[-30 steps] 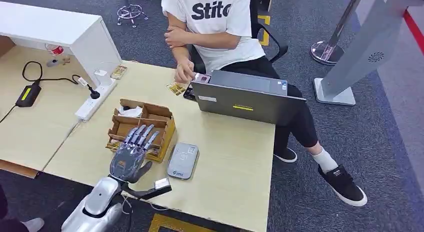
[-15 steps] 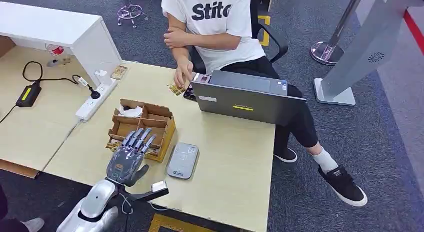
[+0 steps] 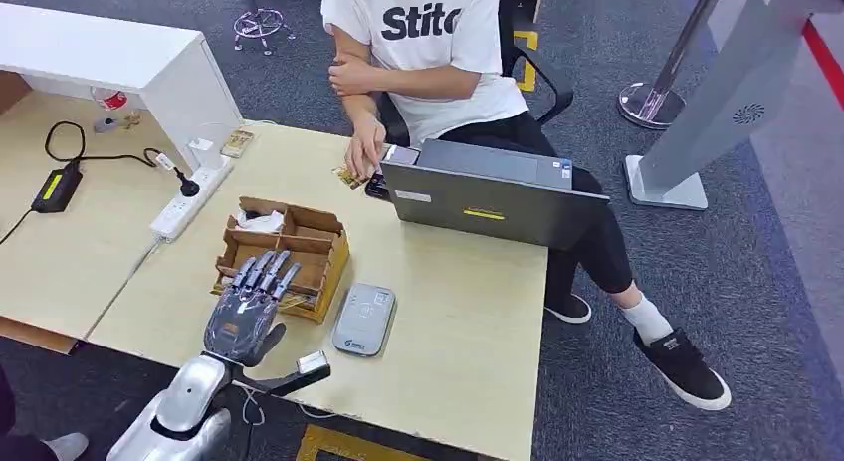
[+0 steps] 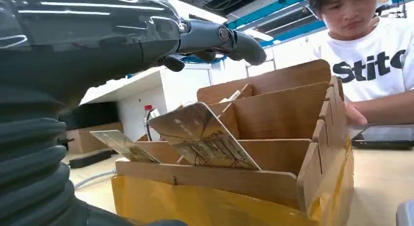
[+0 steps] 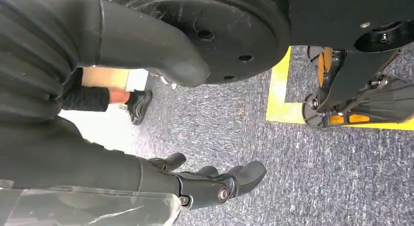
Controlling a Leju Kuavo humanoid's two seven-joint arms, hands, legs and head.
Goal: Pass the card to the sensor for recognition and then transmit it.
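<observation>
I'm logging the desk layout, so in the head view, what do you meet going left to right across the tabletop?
Black power adapter → white power strip → wooden card box → grey card sensor → laptop.

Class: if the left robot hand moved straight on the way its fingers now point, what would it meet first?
Probably the wooden card box: the left robot hand points at it, cards leaning in the nearest compartment; depth is unclear.
</observation>
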